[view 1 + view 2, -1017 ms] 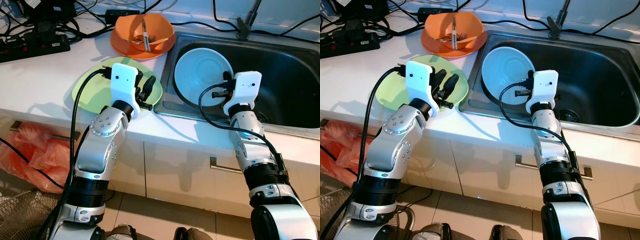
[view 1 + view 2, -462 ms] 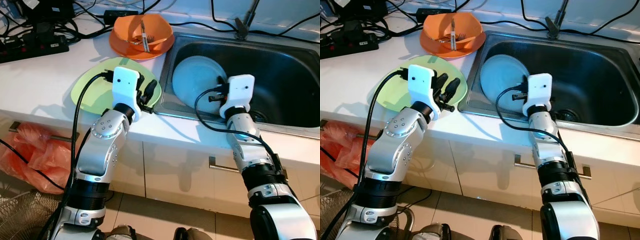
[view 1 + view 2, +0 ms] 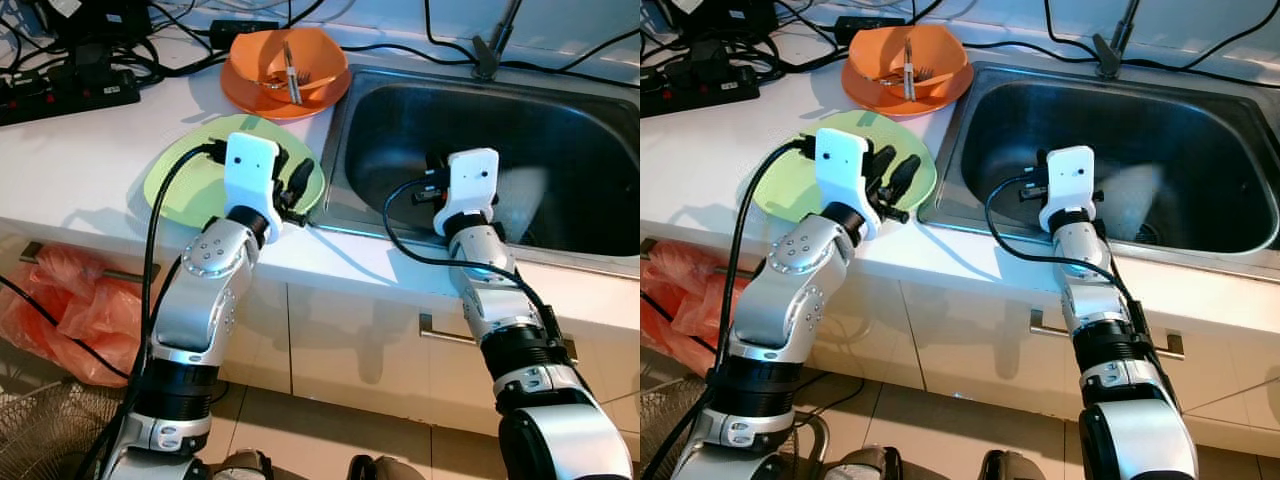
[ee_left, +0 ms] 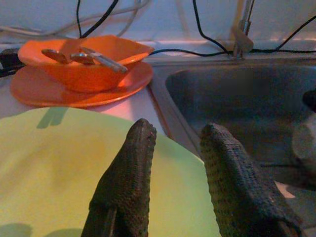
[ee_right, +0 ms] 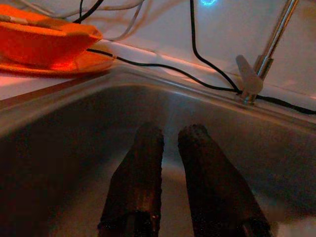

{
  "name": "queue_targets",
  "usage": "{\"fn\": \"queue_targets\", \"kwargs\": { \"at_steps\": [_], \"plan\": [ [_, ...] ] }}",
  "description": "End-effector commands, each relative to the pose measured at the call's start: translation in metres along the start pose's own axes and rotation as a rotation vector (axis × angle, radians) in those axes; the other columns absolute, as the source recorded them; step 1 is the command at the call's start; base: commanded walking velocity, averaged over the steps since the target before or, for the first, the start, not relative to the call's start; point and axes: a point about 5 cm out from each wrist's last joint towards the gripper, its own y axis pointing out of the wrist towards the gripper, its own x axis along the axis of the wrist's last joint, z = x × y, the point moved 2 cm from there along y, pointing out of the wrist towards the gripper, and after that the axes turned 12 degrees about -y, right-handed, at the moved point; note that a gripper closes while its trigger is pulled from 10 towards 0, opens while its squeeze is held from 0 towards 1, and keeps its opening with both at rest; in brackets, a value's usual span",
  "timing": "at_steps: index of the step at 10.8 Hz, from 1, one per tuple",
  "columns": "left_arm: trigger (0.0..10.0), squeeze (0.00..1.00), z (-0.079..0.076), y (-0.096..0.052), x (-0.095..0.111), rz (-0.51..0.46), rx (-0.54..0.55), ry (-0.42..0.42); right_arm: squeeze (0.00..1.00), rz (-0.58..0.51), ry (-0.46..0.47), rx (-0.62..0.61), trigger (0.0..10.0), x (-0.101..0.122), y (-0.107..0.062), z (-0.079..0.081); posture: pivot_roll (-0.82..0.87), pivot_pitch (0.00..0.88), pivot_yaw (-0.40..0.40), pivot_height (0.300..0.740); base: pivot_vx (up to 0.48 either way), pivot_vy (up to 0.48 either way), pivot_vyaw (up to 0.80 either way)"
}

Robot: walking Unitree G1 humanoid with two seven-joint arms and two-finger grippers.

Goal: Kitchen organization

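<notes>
You are looking down at a white kitchen counter [image 3: 90,150] with a stainless steel sink [image 3: 560,90] set into it on your right. Below run pale cabinet fronts with a metal drawer handle [image 3: 450,330], and the floor is tiled. A red plastic bag [image 3: 60,310] hangs from a cabinet handle to your left. Black cables and a power strip [image 3: 70,90] crowd the back of the counter, and the base of a tap [image 3: 490,55] stands behind the sink. You cannot read any brand or writing anywhere; nothing legible shows.

On the counter, an orange bowl [image 3: 285,65] rests on an orange plate [image 4: 29,86] near the sink's back corner, with a few pieces of metal cutlery [image 3: 290,75] lying in the bowl. Nearer you, a light green plate [image 3: 185,185] lies flat just beside the sink's rim; it is plain and glossy.

Your left gripper [image 4: 175,148] hovers over the green plate's sink-side edge, its two black fingers [image 4: 128,173] parted with a clear gap and nothing between them. Your right gripper [image 5: 170,143] hangs inside the sink basin, pointing toward the back wall below the tap; its fingers [image 5: 140,163] stand only narrowly apart and hold nothing. A pale blurred patch [image 3: 520,190] shows in the basin just right of that wrist; you cannot tell what it is.
</notes>
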Motion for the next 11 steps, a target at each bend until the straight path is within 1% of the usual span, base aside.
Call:
{"fn": "queue_targets", "kwargs": {
  "at_steps": [1,2,3,4,5,6,8,10,11],
  "plan": [
    [10.0,0.00,-0.003,0.000,0.004,-0.011,-0.004,0.002,0.00,0.018,0.007,0.017,10.0,-0.004,0.000,0.004,0.09,0.132,-0.027,0.740,0.000,0.000,0.00],
    [10.0,0.00,-0.001,0.000,0.006,-0.020,0.005,0.002,0.00,0.011,0.026,0.012,10.0,-0.002,0.000,0.003,0.09,0.132,-0.027,0.740,0.000,0.000,0.00],
    [10.0,0.00,0.003,0.000,0.010,-0.044,0.030,-0.001,0.00,-0.002,0.078,0.001,10.0,0.001,0.001,0.002,0.09,0.132,-0.027,0.740,0.000,0.000,0.00],
    [10.0,0.00,0.004,0.000,0.011,-0.053,0.039,-0.002,0.00,-0.006,0.097,-0.002,10.0,0.003,0.002,0.001,0.09,0.132,-0.027,0.740,0.000,0.000,0.00],
    [10.0,0.00,0.013,0.000,0.023,-0.108,0.083,-0.005,0.00,-0.034,0.124,0.015,10.0,0.010,0.003,0.002,0.09,0.132,-0.027,0.740,0.000,0.000,0.00],
    [10.0,0.00,0.018,-0.001,0.030,-0.138,0.105,0.002,0.00,-0.044,0.154,0.019,10.0,0.012,0.004,0.003,0.09,0.132,-0.026,0.740,0.000,0.000,0.00],
    [10.0,0.00,0.026,-0.003,0.038,-0.167,0.136,0.012,0.00,-0.070,0.209,0.019,10.0,0.019,0.005,0.002,0.09,0.133,-0.025,0.740,0.000,0.000,0.00],
    [10.0,0.00,0.041,-0.008,0.042,-0.185,0.197,0.022,0.00,-0.113,0.282,0.018,10.0,0.031,0.007,-0.002,0.09,0.133,-0.025,0.740,0.000,0.000,0.00],
    [10.0,0.00,0.055,-0.014,0.046,-0.191,0.235,0.026,0.00,-0.138,0.331,0.021,10.0,0.038,0.007,-0.004,0.09,0.136,-0.022,0.740,0.000,0.000,0.00]
  ]
}}
